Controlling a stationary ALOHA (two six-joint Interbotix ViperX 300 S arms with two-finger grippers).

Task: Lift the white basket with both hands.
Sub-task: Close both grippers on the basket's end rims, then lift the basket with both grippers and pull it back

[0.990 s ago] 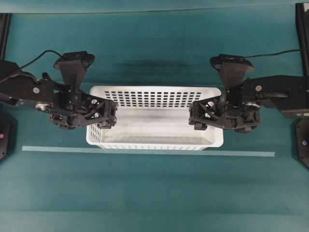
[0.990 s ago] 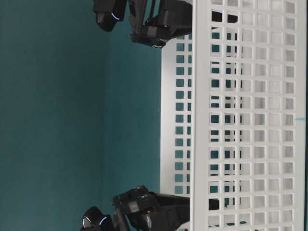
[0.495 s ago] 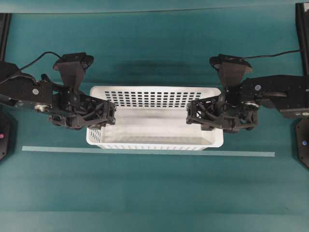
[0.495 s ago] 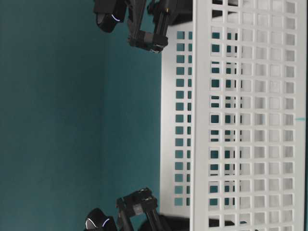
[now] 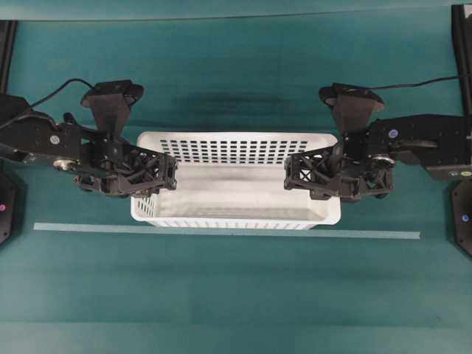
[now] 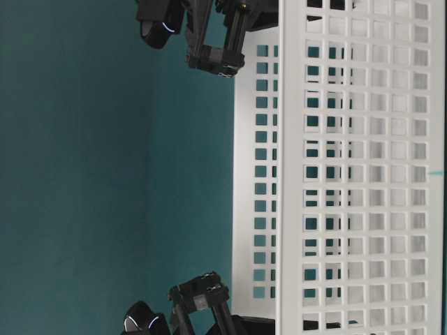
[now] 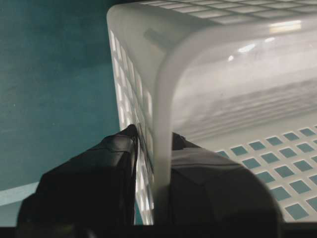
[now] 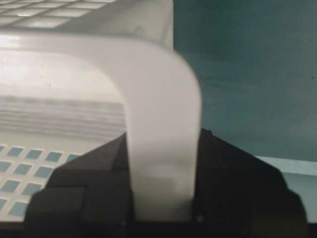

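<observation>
We see the left gripper (image 7: 153, 163) closed on the rim of the white basket (image 7: 208, 54): in the left wrist view one black finger (image 7: 99, 173) lies against the perforated outer wall and the other presses the inner side, with the rounded white rim clamped between them. The right gripper (image 8: 161, 163) grips in the same manner; in the right wrist view its two dark fingers (image 8: 89, 178) flank a broad band of the basket's rim (image 8: 163, 114), leaving no visible gap on either side.

From overhead we find the left gripper (image 5: 151, 175) reaching in over the basket's left short end and the right gripper (image 5: 310, 177) over the right short end, each black lattice body carried by an arm that enters from its own side of the picture. The two grasps face each other across the basket's length.

The white basket (image 5: 236, 214) lies lengthwise between the arms, at the middle of the teal table (image 5: 236, 295). A pale strip (image 5: 369, 234) runs along the table just beside the basket's near long wall. In the table-level view, which is turned on its side, we note the rows of square holes in the basket's wall (image 6: 349, 174), with the two grippers at its two ends; whether the floor rests on the table, we cannot tell.
</observation>
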